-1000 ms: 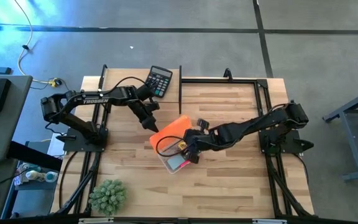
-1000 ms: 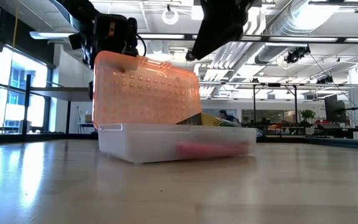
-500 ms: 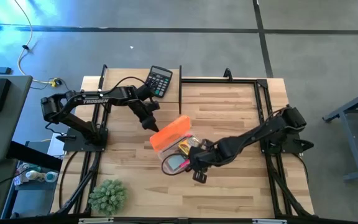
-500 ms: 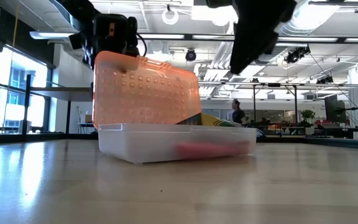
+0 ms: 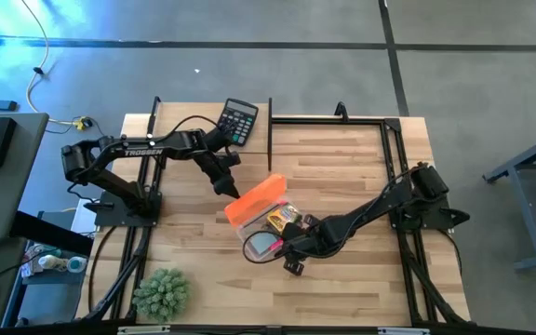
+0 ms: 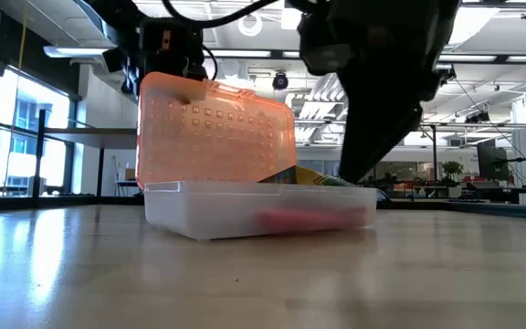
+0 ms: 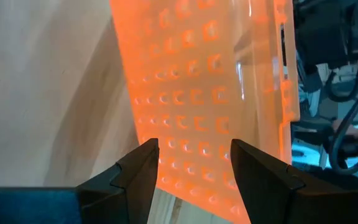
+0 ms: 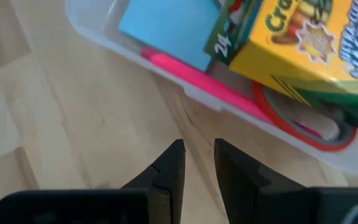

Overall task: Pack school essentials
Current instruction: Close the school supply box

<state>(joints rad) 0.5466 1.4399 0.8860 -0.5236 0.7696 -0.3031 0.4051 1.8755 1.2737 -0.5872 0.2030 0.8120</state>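
Leftmost on the tabletop (image 5: 342,167), the left claw (image 5: 232,191) reaches to the orange lid (image 5: 257,198) of a clear plastic box (image 6: 245,212), its two fingers (image 7: 138,174) set a moderate gap apart against the lid's outer face, holding the lid propped up; the low view shows the lid standing nearly upright, leaning a little away from the box. A black calculator (image 5: 238,121) lies behind that arm near the far edge, and a spiky green plant (image 5: 161,292) sits at the near left corner. Inside the box, a pale blue note pad (image 8: 166,28) lies beside a yellow-and-green crayon box (image 8: 303,40) that rests tilted, one end raised above the rim. A pink pen (image 8: 210,81) lies along the near wall, its long axis parallel to that wall, and red-handled scissors (image 8: 303,121) lie under the crayon box. Further right, the right claw (image 8: 197,163) hovers over bare wood just outside the box's near wall, fingers narrow and holding nothing.
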